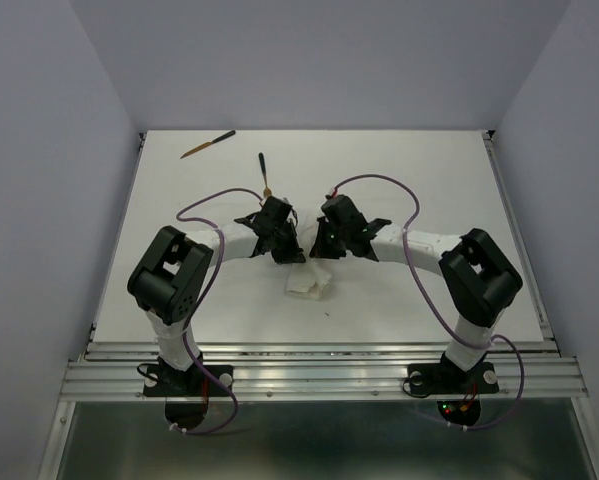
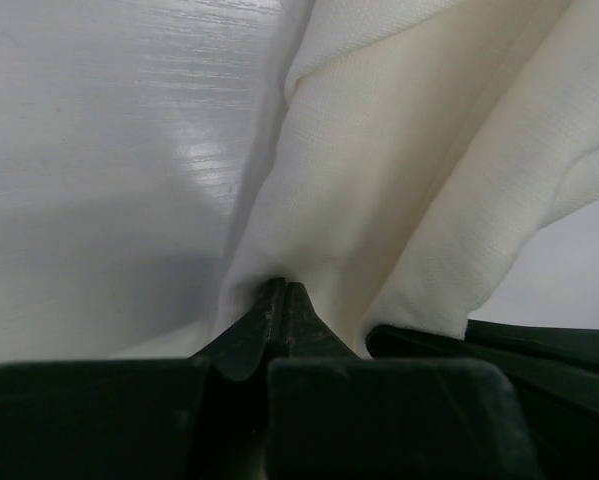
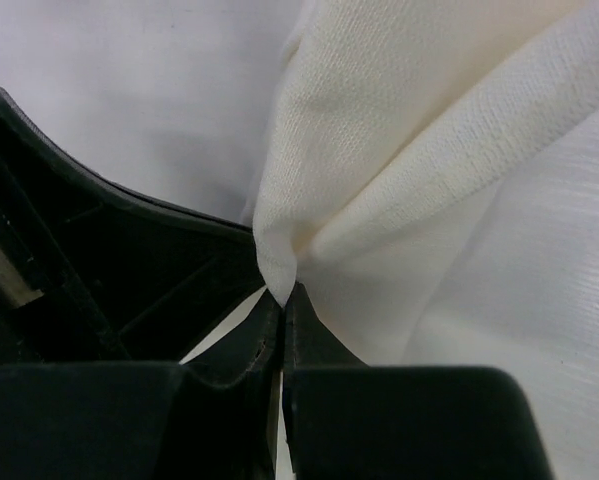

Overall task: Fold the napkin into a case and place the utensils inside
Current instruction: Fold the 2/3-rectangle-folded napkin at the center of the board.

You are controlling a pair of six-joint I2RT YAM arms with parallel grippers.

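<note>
The white napkin [image 1: 307,278] hangs bunched between both grippers at the table's middle, its near part in plain view from above. My left gripper [image 1: 284,250] is shut on a fold of the napkin [image 2: 379,190], its tips [image 2: 282,290] pinching the cloth. My right gripper [image 1: 324,243] is shut on a corner of the napkin [image 3: 379,140], the fabric pinched at its tips [image 3: 284,295]. Two brown utensils with dark ends lie on the table beyond: one utensil [image 1: 207,145] at the far left, another utensil [image 1: 264,172] just beyond the left gripper. No case shows.
Purple cables [image 1: 204,205] loop from both arms over the table [image 1: 429,170]. White walls close in the left, far and right sides. The other gripper's black body [image 3: 99,260] sits close at the left of the right wrist view.
</note>
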